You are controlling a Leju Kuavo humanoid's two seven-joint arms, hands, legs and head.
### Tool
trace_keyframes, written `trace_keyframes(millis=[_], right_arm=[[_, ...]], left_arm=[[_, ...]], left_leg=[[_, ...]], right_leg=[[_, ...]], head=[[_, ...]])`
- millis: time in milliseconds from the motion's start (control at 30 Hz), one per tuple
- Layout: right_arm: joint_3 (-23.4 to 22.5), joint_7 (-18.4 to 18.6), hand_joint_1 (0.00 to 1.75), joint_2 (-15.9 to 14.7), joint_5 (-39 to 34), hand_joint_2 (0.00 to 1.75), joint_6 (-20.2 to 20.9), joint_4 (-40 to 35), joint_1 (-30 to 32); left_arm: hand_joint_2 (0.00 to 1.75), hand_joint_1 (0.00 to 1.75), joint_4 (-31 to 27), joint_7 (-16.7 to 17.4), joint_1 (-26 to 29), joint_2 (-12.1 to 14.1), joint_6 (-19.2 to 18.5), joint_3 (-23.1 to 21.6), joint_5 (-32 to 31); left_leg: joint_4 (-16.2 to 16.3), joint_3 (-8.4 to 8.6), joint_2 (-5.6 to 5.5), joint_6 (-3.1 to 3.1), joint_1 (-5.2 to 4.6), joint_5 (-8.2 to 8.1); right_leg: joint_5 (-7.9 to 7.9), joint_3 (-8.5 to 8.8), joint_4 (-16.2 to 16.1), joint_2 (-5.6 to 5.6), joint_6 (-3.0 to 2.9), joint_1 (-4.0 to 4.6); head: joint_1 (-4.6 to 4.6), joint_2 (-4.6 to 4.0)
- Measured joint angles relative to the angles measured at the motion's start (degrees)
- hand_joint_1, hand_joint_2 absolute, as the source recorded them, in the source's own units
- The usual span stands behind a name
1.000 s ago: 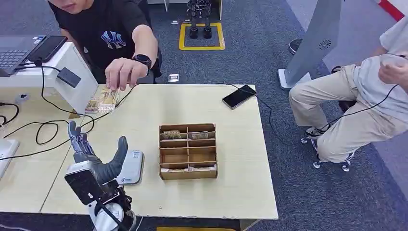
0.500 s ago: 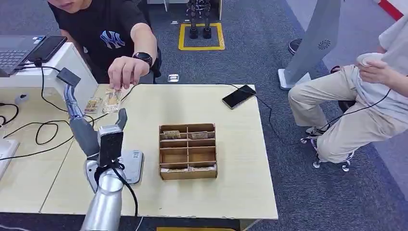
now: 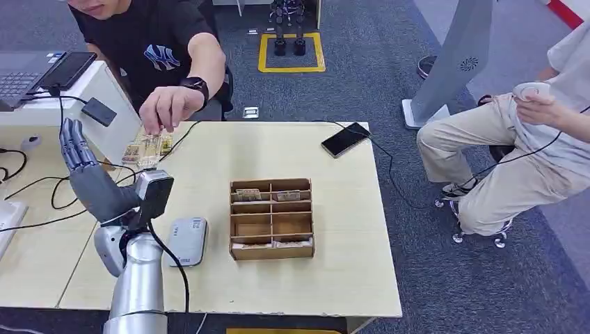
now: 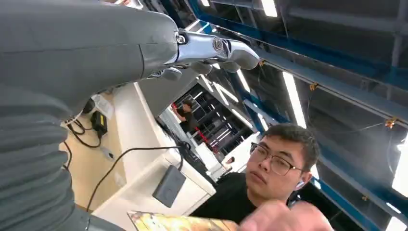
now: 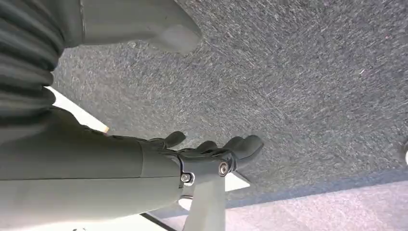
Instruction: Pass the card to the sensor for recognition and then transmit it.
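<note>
The yellow-printed card [image 3: 147, 147] sits in the upper left of the head view, pinched from above by the fingers of a person's hand [image 3: 163, 110] and held just over the far left corner of the pale wooden table [image 3: 334, 229]; a second small printed piece lies touching it on the left. In the left wrist view the same card [image 4: 178, 223] shows along the lower edge, with the person's blurred hand beside it.

Just left of and below the card in the head view, the robot's left hand [image 3: 85, 177] stands raised above the table's left side, palm upright, fingers straight and spread, holding nothing. Lower down, near the silver forearm, the flat grey sensor pad [image 3: 186, 241] lies on the table. At the centre of the frame stands a brown cardboard tray [image 3: 271, 218] split into compartments, some holding cards. A black phone [image 3: 346, 139] on a cable lies toward the upper right of the table.

The right hand [image 5: 211, 154] hangs over grey carpet, fingers loosely extended and apart, empty.
</note>
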Motion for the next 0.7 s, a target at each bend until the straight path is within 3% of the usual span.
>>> trace_keyframes(millis=[33,300,700], right_arm=[[0.00,0.00,0.00,-0.02,0.02,1.75,0.00,0.09,-0.01],[0.00,0.02,0.00,-0.20,0.04,1.75,-0.02,0.42,-0.04],[0.00,1.34,0.00,-0.26,-1.82,1.75,0.00,0.46,-0.16]], left_arm=[[1.75,1.75,0.00,0.16,0.00,0.00,0.00,0.24,-0.13],[1.75,1.75,0.11,-0.17,0.07,-0.02,0.00,0.37,4.41],[1.75,1.75,0.09,-0.57,0.15,-0.11,0.02,0.37,6.38]], left_leg=[[0.00,0.00,0.00,0.00,0.00,0.00],[0.00,-0.02,0.00,0.00,0.00,0.00],[0.00,-0.02,-0.03,0.01,0.00,-0.01]], right_leg=[[0.00,0.00,0.00,0.00,0.00,0.00],[0.00,0.00,0.00,0.01,0.00,0.00],[0.00,0.00,0.00,-0.02,0.00,0.00]], head=[[-0.02,0.00],[-0.02,0.00],[-0.02,0.00]])
